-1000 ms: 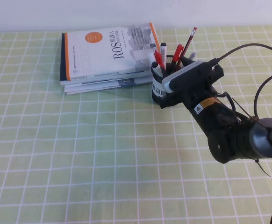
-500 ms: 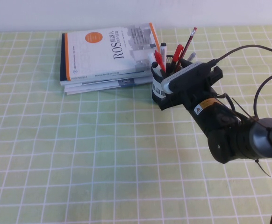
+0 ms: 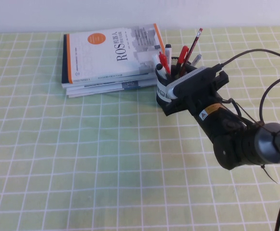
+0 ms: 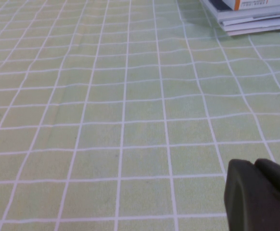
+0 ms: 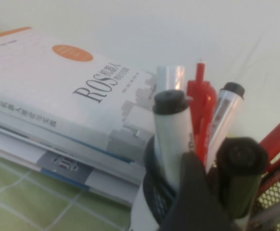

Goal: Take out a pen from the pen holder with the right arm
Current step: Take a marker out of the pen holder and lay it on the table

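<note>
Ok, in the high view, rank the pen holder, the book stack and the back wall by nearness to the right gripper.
From the right gripper, right of centre:
1. pen holder, directly at it.
2. book stack, just to its left.
3. back wall, farthest back.
The left gripper hangs over the cloth, outside this view.

The tablecloth point(image 4: 106, 96) is finished as matt cloth, slightly creased. The book covers point(image 3: 106, 53) are printed on smooth, lightly glossy paper. The pen holder point(image 5: 277, 204) is formed of black wire mesh. The red pen point(image 5: 201, 103) is moulded in glossy plastic. The white marker point(image 5: 171, 139) is fitted with a matt black cap.
</note>
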